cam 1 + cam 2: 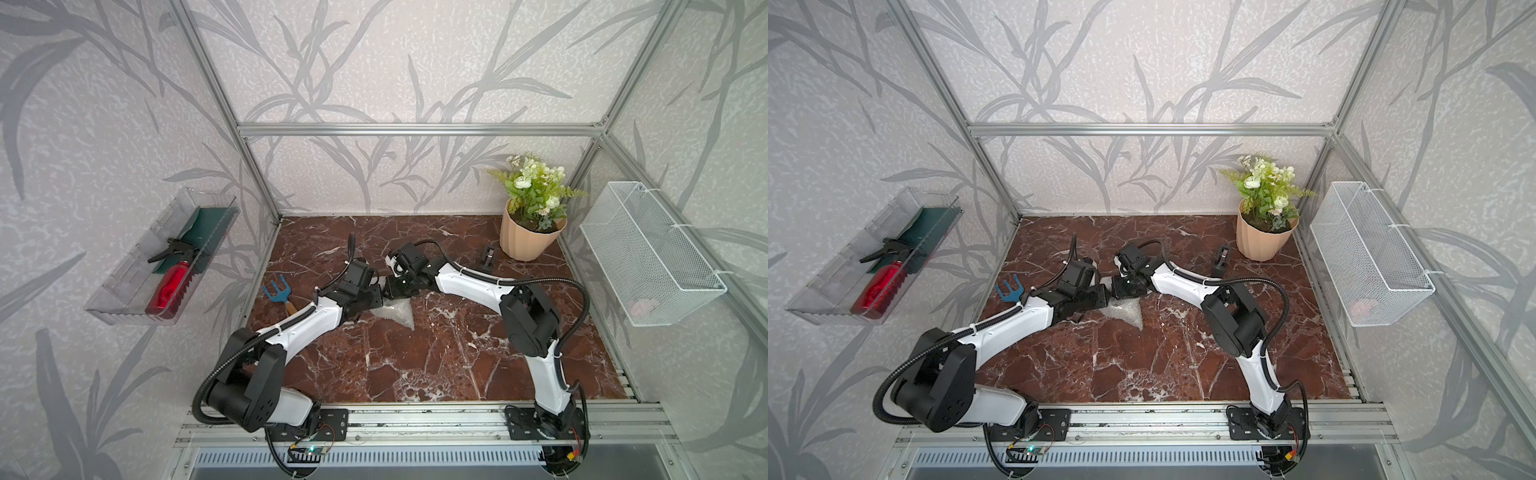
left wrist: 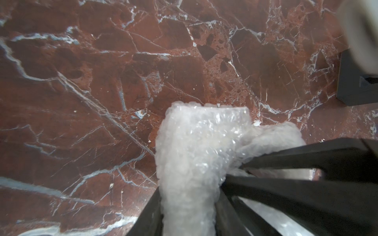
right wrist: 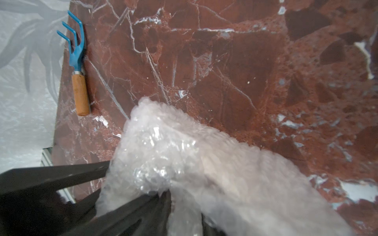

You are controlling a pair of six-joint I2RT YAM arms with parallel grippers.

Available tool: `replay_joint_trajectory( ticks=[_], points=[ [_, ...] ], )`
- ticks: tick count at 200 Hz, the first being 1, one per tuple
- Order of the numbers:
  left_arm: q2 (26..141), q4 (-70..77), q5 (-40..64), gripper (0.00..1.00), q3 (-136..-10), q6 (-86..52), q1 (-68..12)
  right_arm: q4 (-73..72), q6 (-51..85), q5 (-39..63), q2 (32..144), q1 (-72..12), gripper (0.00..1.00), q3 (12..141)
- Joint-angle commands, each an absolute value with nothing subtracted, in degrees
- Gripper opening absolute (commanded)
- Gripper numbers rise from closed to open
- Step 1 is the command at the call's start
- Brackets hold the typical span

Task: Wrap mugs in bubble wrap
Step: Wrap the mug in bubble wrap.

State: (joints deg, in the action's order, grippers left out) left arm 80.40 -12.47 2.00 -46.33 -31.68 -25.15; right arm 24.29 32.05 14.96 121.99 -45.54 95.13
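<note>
My left gripper [image 2: 188, 204] is opening around the bubble wrap [image 2: 194, 143], which is bunched in a lump at the middle of the table [image 1: 415, 357]; the mug is hidden from me. My right gripper [image 1: 390, 289] has a fold between its fingers, but I cannot tell whether they squeeze it.

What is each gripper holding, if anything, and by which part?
The left gripper is opening around the bubble wrap, across the bunched roll's end. The right gripper is at the wrap's folds; whether it grips cannot be told.
</note>
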Motion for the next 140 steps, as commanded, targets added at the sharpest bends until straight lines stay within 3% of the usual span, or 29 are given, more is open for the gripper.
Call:
replay_joint_trajectory(
  ticks=[1,39,78,140],
  points=[
    [76.1,-14.1,-1.6,0.37,-45.7,-32.1,-25.2,34.5,28.9,9.8,127.8,-45.9,0.25,96.1],
    [73.5,-16.2,-3.8,0.38,-45.5,-32.2,-24.3,46.3,24.1,6.8,137.0,-48.5,0.20,106.7],
    [74.7,-15.4,-3.6,0.37,-43.4,-33.1,-23.6,50.9,22.5,7.8,142.3,-49.9,0.14,111.5],
    [76.6,-12.1,-3.2,0.37,-42.1,-34.2,-23.2,56.8,17.3,8.6,148.0,-50.4,0.13,114.7]
  ],
)
